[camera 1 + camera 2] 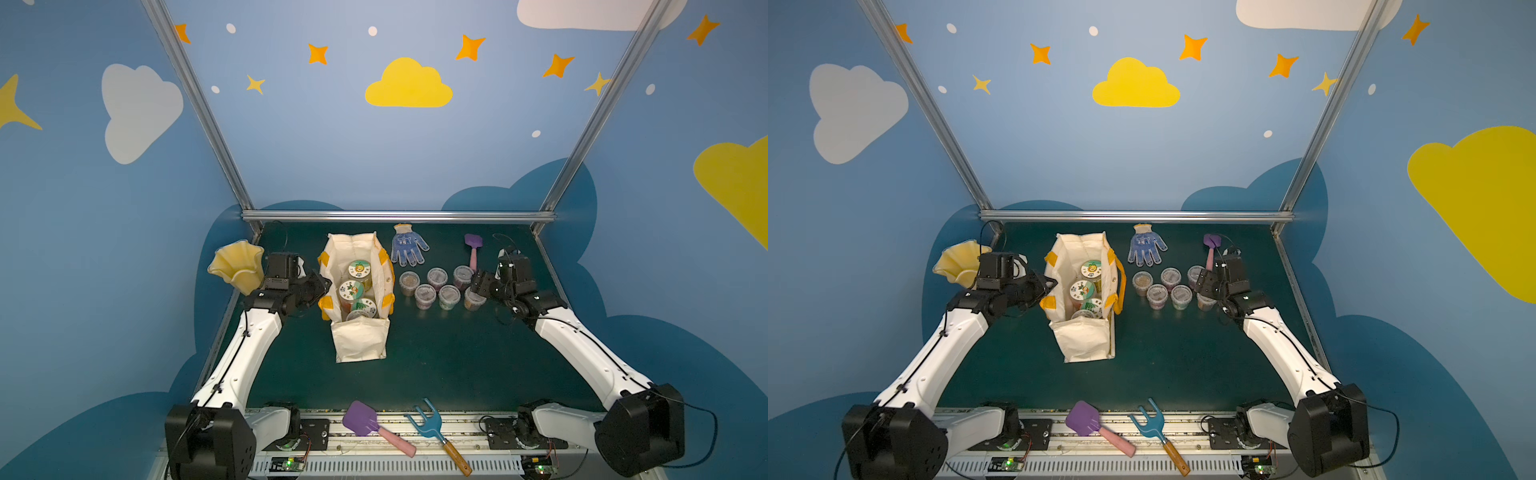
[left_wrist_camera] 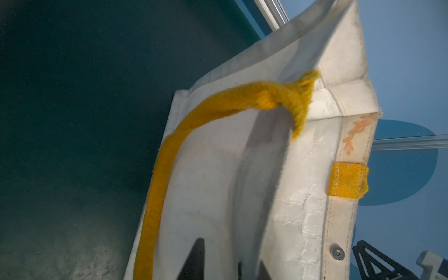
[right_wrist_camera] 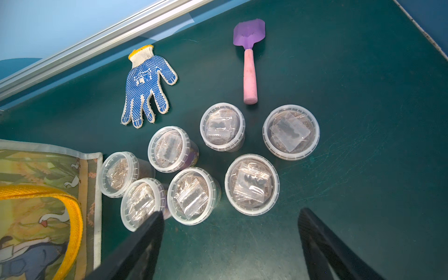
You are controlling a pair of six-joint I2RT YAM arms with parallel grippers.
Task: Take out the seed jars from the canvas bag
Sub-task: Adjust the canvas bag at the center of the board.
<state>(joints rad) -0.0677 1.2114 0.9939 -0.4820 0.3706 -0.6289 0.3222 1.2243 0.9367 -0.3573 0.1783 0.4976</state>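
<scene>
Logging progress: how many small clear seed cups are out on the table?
7 small cups on the table beside the canvas bag: four in the far row, three in the near row. Others may be hidden in the bag.

Your green worktop (image 1: 436, 365) carried the canvas bag (image 1: 359, 340), a cluster of small seed jars (image 1: 425, 295), a blue glove (image 1: 407, 249) and a purple spade (image 1: 472, 245).

Inside the cream canvas bag (image 1: 359, 345) stand clear pictured-lid jars (image 1: 358, 269); small clear lidded cups (image 1: 425, 293) cluster right of it, before the blue-dotted glove (image 1: 407, 249).
</scene>
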